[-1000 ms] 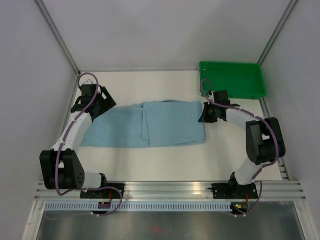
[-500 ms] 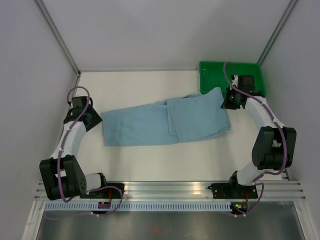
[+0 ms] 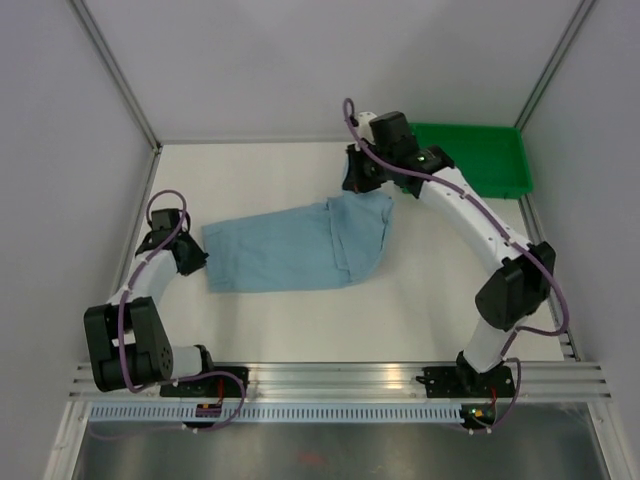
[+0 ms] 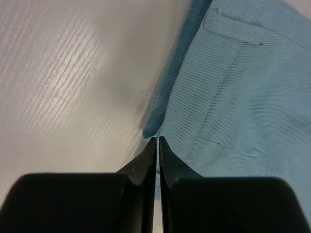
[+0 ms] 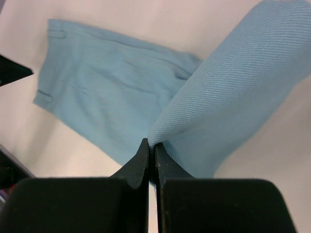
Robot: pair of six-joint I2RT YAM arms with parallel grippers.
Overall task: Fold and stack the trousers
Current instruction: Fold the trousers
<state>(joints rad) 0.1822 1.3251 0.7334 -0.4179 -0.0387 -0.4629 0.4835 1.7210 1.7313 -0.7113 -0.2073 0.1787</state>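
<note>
The light sky-blue soft cloth trousers (image 3: 280,255) lie across the middle of the white table (image 3: 300,320), waistband end toward the left edge. A thin belt loop (image 4: 233,33) shows there in the left wrist view. The other end is folded back over the middle and drawn up toward the far edge.

The left gripper (image 3: 195,256) sits low at the trousers' left end. Its black fingers (image 4: 141,162) are drawn together to a hairline slit, and the cloth edge lies flat by the tips. It is not pinching that edge.

The right gripper (image 3: 362,186) reaches over near the far edge. Its fingers (image 5: 138,162) are clamped on a fold of the trousers (image 5: 228,92) and hold it raised above the flat part.

A green rectangular plastic tray (image 3: 490,165) stands in the far right corner, apart from the cloth.
</note>
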